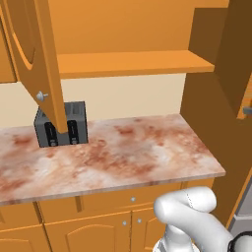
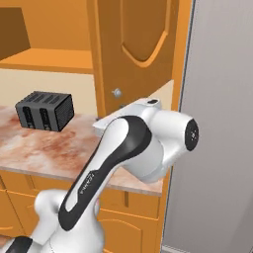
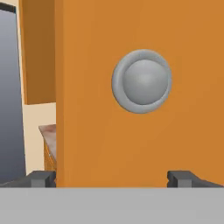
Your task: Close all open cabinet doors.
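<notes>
Two orange-brown cabinet doors stand open over the counter. The left door (image 1: pixel 37 54) swings out toward me, its round silver knob (image 1: pixel 42 96) near the lower corner. The right door (image 2: pixel 141 44) is also swung out, and its knob (image 2: pixel 117 92) sits just above my hand. In the hand view this door's flat face (image 3: pixel 144 140) is very close, with the knob (image 3: pixel 141 81) right of centre. My gripper (image 3: pixel 113 178) is open, its fingertips (image 3: pixel 43 178) spread wide just short of the door, holding nothing. The left fingertip lines up with the door's edge.
A dark toaster (image 1: pixel 61 125) stands at the back of the marbled counter (image 1: pixel 147 152). The open cabinet's shelf (image 1: pixel 133 63) is bare. A tall grey fridge side (image 2: pixel 222 123) stands just right of the right door. Drawer fronts and base cabinets (image 1: pixel 98 229) run under the counter.
</notes>
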You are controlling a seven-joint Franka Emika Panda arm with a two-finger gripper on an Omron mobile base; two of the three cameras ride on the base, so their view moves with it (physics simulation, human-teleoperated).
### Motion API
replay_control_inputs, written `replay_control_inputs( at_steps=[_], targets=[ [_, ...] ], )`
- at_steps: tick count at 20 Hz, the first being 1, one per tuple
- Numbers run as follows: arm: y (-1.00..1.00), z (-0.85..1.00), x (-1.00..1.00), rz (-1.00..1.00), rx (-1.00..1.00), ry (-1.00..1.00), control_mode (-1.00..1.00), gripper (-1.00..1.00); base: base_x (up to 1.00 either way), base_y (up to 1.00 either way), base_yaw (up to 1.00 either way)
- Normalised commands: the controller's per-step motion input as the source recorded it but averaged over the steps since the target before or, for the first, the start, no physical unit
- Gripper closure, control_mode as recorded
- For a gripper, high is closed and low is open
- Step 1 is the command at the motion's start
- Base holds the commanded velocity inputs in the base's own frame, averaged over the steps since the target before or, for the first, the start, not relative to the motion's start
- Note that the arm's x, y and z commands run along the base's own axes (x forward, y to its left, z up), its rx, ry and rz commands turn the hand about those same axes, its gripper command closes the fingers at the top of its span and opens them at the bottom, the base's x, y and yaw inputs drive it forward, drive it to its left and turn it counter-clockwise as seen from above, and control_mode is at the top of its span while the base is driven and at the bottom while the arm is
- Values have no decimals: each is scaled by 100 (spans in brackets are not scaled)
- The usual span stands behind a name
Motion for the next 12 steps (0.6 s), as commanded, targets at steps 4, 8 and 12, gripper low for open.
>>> replay_control_inputs(
  at_steps=[4, 8, 12],
  targets=[
    [76, 0, 66, 0, -4, 0, -100, -100, 0, 0, 0],
    [68, 0, 79, 0, -3, 0, -100, -100, 0, 0, 0],
    [58, 0, 85, 0, 0, 0, -100, -100, 0, 0, 0]
  ],
)
